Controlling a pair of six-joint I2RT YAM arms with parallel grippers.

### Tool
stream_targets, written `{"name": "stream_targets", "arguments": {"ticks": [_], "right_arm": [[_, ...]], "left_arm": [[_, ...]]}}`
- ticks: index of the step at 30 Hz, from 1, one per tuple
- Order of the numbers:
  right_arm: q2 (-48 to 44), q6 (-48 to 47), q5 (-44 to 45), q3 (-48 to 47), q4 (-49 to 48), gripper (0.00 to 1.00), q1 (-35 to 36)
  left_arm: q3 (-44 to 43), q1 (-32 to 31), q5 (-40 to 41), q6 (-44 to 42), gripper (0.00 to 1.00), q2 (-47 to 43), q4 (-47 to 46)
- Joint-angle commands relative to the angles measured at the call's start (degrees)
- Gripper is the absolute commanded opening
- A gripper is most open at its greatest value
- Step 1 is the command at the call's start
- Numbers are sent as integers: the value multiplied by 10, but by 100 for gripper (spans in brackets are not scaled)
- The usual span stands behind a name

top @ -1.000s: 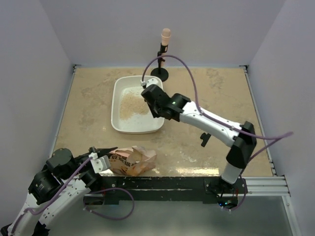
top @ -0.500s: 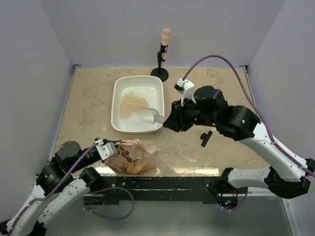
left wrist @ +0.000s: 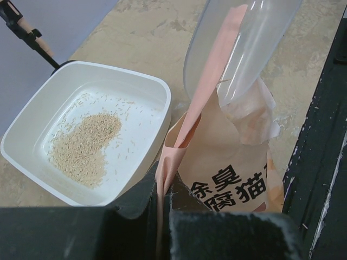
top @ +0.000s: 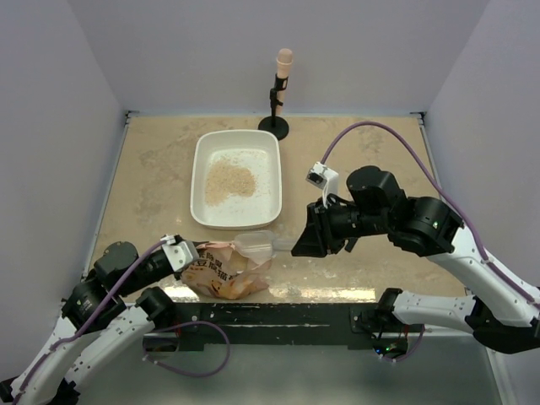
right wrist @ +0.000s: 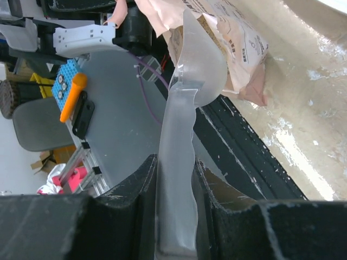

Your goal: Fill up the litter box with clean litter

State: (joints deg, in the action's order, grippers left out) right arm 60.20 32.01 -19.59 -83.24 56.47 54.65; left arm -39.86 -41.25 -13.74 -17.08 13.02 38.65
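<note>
The white litter box (top: 202, 152) sits at the back centre of the table, with a pile of clean litter (top: 229, 180) in its left half. The left wrist view also shows the litter box (left wrist: 162, 100) and the clean litter (left wrist: 84, 146). My left gripper (top: 187, 251) is shut on the rim of the orange-pink bag (top: 221, 277), pinching the bag (left wrist: 233, 179) edge between its fingers (left wrist: 187, 203). My right gripper (top: 299, 245) is shut on the handle of a clear plastic scoop (top: 257, 245). The scoop (right wrist: 198, 54) bowl is at the bag's open mouth.
A black stand (top: 272, 128) with a peach-tipped top stands behind the litter box at the back wall. A black rail (top: 278, 316) runs along the table's near edge, just in front of the bag. Purple walls close in the table on three sides.
My right arm has swung the scoop out of the litter box and toward the front, up to the bag's mouth. The left gripper has kept its hold on the bag.
</note>
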Motion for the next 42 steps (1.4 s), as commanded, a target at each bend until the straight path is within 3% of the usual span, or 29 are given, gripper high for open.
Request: {"name": "stream_targets", "arguments": {"ticks": [1, 17, 35, 42], "right_arm": [[-4, 9, -11, -14, 28, 0, 0], [58, -27, -18, 20, 23, 0, 1], [257, -80, -74, -50, 74, 0, 2], [275, -7, -82, 34, -55, 0, 5]], "left_arm": [[-44, 1, -22, 20, 0, -5, -104], [-54, 0, -37, 19, 0, -9, -97], [-29, 0, -75, -8, 0, -1, -103], [-18, 0, -97, 1, 0, -8, -115]]}}
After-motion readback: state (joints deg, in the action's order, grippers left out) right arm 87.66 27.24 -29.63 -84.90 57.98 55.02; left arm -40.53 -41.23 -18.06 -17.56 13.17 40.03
